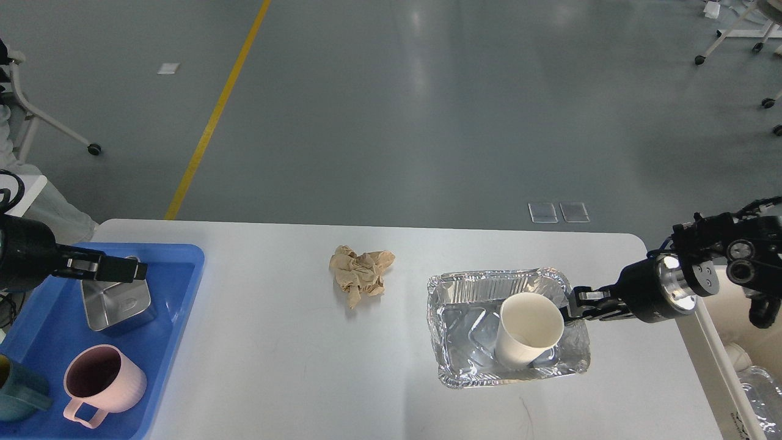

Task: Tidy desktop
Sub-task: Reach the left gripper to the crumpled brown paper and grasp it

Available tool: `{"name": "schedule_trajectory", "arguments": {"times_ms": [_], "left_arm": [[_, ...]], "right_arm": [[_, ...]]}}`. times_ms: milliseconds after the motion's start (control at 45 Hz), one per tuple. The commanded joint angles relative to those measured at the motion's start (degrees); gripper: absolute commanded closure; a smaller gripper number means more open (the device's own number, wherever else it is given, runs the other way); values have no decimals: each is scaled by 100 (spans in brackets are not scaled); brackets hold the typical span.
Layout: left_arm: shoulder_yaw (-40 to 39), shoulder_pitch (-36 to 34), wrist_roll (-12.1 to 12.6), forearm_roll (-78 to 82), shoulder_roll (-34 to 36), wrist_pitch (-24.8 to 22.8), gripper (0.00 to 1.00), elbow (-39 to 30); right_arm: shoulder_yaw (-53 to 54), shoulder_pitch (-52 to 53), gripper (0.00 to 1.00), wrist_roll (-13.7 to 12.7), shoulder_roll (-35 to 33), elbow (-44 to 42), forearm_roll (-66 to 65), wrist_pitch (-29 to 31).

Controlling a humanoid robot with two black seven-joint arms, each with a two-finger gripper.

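So the desktop [275, 366] is carrying a blue tray [177, 305] at its left edge, with a square steel tin [116, 302] toward the tray's far end, a pink mug [101, 382] at the near end, and a teal cup [18, 391] that's getting cut off by the frame. The left gripper [131, 270] is hanging right over the tin; can't make out whether its fingers are open or closed. A crumpled brown paper [361, 274] is lying mid-desk, nearer the far edge. Toward the right edge a foil tray [452, 330] is holding a tilted white paper cup [525, 330], and the right gripper [571, 304] is pinching the tray's right rim.
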Motion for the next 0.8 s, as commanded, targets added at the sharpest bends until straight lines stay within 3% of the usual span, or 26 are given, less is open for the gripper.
{"name": "schedule_trajectory", "arguments": {"times_ms": [0,200,400,511,778], "left_arm": [[-21,9,39,-5,-221,111,26,60],[22,158,110,100,-959,980,26,349],[40,501,127,1206,-2136,1613,27,1061],[66,554,136,1690,-3164,2123,26,1781],[102,448,136,2253,-5081,2589,26,3451]], "right_arm": [[-1,-4,100,0,9,-1,0,0],[-1,-4,100,0,26,-18,0,0],[-1,-4,100,0,26,-9,0,0],[-1,-4,100,0,26,-9,0,0],[-1,-13,100,0,26,-18,9,0]]}}
